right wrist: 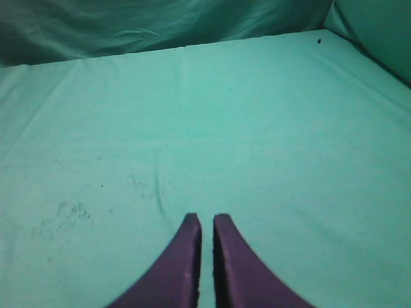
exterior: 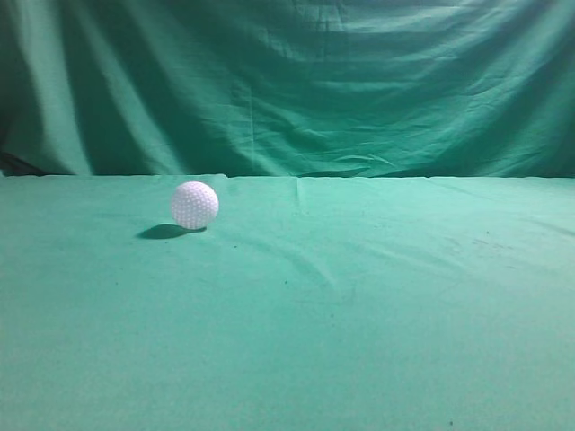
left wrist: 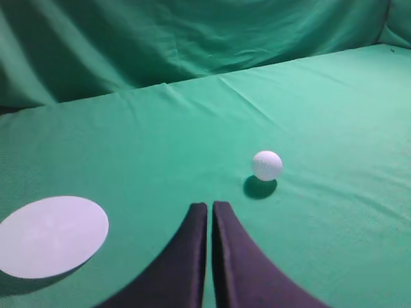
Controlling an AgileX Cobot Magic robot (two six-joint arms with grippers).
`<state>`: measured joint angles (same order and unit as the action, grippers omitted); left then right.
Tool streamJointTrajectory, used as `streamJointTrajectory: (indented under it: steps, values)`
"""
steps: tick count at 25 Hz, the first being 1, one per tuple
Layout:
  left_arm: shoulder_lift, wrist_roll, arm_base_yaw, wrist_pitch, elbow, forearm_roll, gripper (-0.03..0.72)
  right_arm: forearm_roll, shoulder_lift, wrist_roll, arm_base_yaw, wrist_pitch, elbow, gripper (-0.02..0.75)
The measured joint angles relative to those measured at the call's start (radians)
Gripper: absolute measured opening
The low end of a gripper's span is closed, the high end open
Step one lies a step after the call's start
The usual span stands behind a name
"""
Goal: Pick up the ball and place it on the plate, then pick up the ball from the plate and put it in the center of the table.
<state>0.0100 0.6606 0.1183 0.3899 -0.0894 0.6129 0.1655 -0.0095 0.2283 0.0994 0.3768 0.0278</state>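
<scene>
The white dimpled ball (exterior: 194, 205) rests on the green table (exterior: 359, 305), left of the middle in the exterior view. It also shows in the left wrist view (left wrist: 267, 165), ahead and to the right of my left gripper (left wrist: 210, 206), which is shut and empty. A flat white round plate (left wrist: 51, 235) lies to the left of that gripper on the table (left wrist: 160, 141). My right gripper (right wrist: 205, 219) is shut and empty above bare table cloth (right wrist: 257, 128). Neither gripper shows in the exterior view. The plate is out of the exterior view.
A draped green backdrop curtain (exterior: 287, 81) hangs behind the table's far edge. The curtain also closes off the right side in the right wrist view (right wrist: 379, 32). Small dark specks (right wrist: 70, 212) mark the cloth.
</scene>
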Motion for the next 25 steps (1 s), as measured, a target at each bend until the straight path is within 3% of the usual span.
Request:
streamJointTrajectory:
  steps: [11, 13, 19, 25]
  values:
    - [0.000, -0.020, 0.000, -0.095, 0.111, -0.043, 0.000, 0.000, 0.000, 0.000, 0.000, 0.000, 0.000, 0.056]
    - [0.000, -0.103, 0.000, -0.104, 0.111, -0.150, 0.000, 0.000, 0.000, 0.000, 0.000, 0.000, 0.000, 0.056]
    - [0.000, -0.515, 0.000, -0.087, 0.111, -0.551, 0.000, 0.000, 0.000, 0.000, 0.000, 0.000, 0.000, 0.056]
    - [0.000, -0.564, 0.000, -0.048, 0.111, -0.626, 0.000, 0.000, 0.000, 0.000, 0.000, 0.000, 0.000, 0.056]
